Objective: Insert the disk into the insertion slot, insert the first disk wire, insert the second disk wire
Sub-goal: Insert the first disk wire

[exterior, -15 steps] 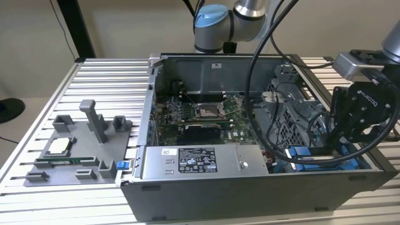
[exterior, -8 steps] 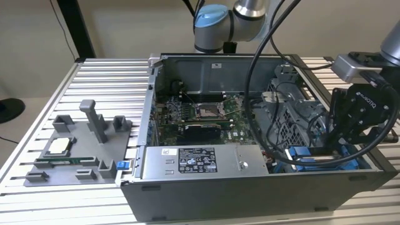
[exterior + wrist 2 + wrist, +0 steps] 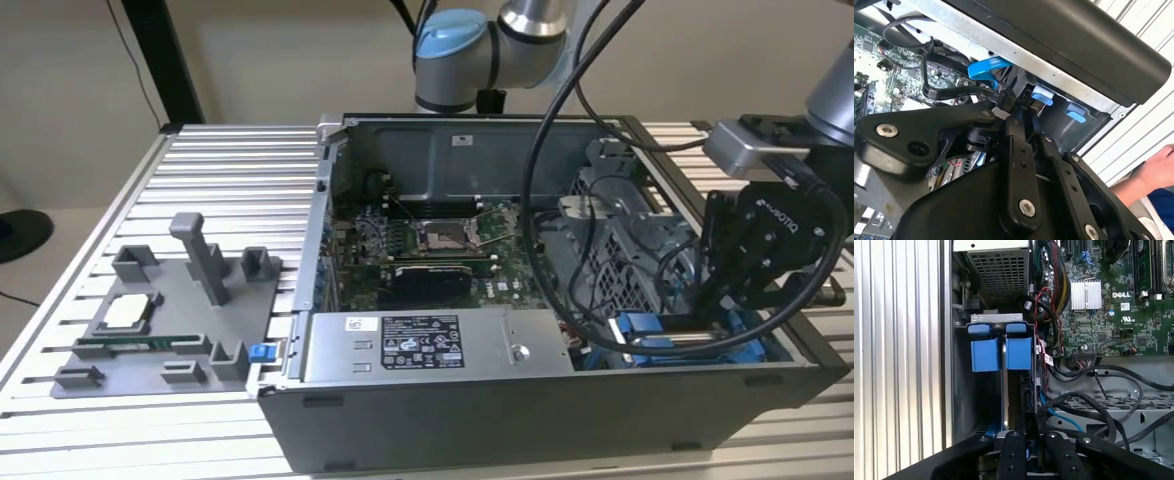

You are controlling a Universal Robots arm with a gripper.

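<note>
Far left of the tabletop (image 3: 227,160): grey parts holder (image 3: 134,358) with upright posts, a chip and a memory stick lying on it.

Middle: open computer case (image 3: 534,420) lying on its side. Grey power box (image 3: 400,345) with a black-and-white label sits along its near wall. Green circuit board (image 3: 427,240) is on the case floor behind it. My arm (image 3: 461,50) comes in from the far side, with black cables hanging down into the case.

Near right corner of the case: the disk (image 3: 674,340) lies low in there, with its blue frame showing around a silver strip. It looks to be sitting in the slot (image 3: 996,318), whose grey sheet-metal edge shows in the first wrist view just beyond the blue frame tabs (image 3: 986,352). I can't tell if it is pushed fully home.

My tool (image 3: 701,318) hangs straight over the right end of the disk, reaching down inside the case. In the second wrist view the tool (image 3: 1018,107) is pressed nearly together, pinching the plug end of a flat black wire (image 3: 954,92). That wire loops back over the circuit board. The plug is just beside the blue tabs (image 3: 1041,95); whether it touches them I can't tell. A blue wire (image 3: 986,67) lies loose near the case wall, apart from the tool. The first wrist view has the tool (image 3: 1029,427) in line with the disk's thin edge.

A person's hand (image 3: 1154,172) rests on the tabletop outside the case, well apart from the tool.
</note>
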